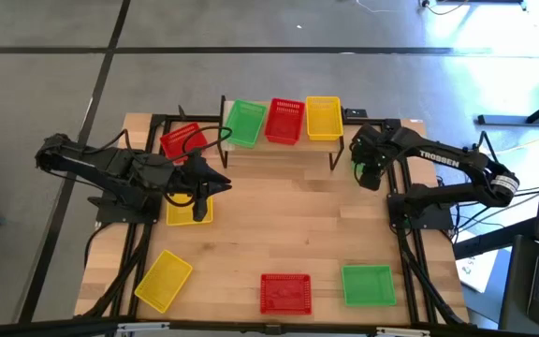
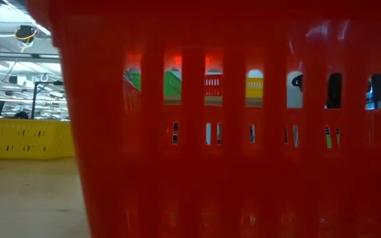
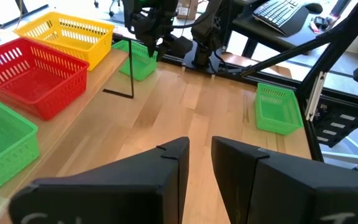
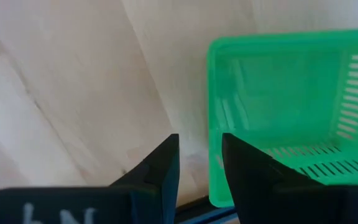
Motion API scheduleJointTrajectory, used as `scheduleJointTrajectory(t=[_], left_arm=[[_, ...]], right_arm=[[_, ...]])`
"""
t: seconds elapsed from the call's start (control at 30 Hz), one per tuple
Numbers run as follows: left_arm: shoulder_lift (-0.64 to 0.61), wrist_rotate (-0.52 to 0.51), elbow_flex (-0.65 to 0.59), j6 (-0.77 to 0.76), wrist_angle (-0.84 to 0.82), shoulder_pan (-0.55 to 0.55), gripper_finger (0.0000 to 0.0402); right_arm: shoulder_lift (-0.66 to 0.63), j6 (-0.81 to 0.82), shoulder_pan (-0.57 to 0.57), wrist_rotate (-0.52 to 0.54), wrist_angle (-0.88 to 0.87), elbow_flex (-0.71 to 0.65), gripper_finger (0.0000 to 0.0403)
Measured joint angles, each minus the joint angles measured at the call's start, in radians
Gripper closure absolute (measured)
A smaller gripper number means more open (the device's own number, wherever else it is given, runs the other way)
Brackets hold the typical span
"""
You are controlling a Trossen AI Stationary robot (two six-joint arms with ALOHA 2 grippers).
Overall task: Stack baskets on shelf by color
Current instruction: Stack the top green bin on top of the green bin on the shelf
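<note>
A: Looking straight down, what sits on the shelf [image 1: 279,150]?

B: A green basket [image 1: 244,123], a red basket [image 1: 284,121] and a yellow basket [image 1: 323,117] side by side. Another red basket [image 1: 182,140] lies tilted on the counter [image 1: 288,225] beside the shelf's left end. The left pincer [image 1: 215,183] hangs over a yellow basket [image 1: 189,212] on the counter; the right pincer [image 1: 368,173] is near the shelf's right end. Along the near edge lie yellow [image 1: 163,279], red [image 1: 284,292] and green [image 1: 369,285] baskets.

A: And level with the counter?

B: A red basket's wall [image 2: 243,132] fills most of the view; a yellow one [image 2: 25,139] stands to its left.

A: Left wrist?

B: Its fingers [image 3: 166,168] stand slightly apart, holding nothing, above bare wood.

A: Right wrist?

B: Fingers [image 4: 160,168] parted a little, empty, just beside a green basket [image 4: 291,112].
</note>
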Motion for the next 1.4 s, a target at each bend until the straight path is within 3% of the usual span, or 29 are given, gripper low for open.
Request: scheduleJointTrajectory(t=[0.17,0.93,1.03,1.17,1.4], left_arm=[[0.000,0.000,0.000,-0.001,0.000,0.000,0.0342],[0.000,-0.020,0.000,-0.003,0.005,0.000,0.0342],[0.000,-0.020,0.000,-0.003,0.005,0.000,0.0342],[0.000,-0.021,0.000,-0.004,0.005,0.000,0.0342],[0.000,-0.021,0.000,-0.003,0.005,0.000,0.0342]], right_arm=[[0.032,-0.013,-0.037,0.043,0.006,0.000,0.0285],[0.217,-0.073,-0.073,-0.009,0.091,0.001,0.0287],[0.243,-0.072,-0.073,-0.009,0.090,0.001,0.0308],[0.244,-0.056,-0.073,-0.007,0.089,0.001,0.0383],[0.184,0.009,-0.070,-0.002,0.050,0.002,0.0399]])
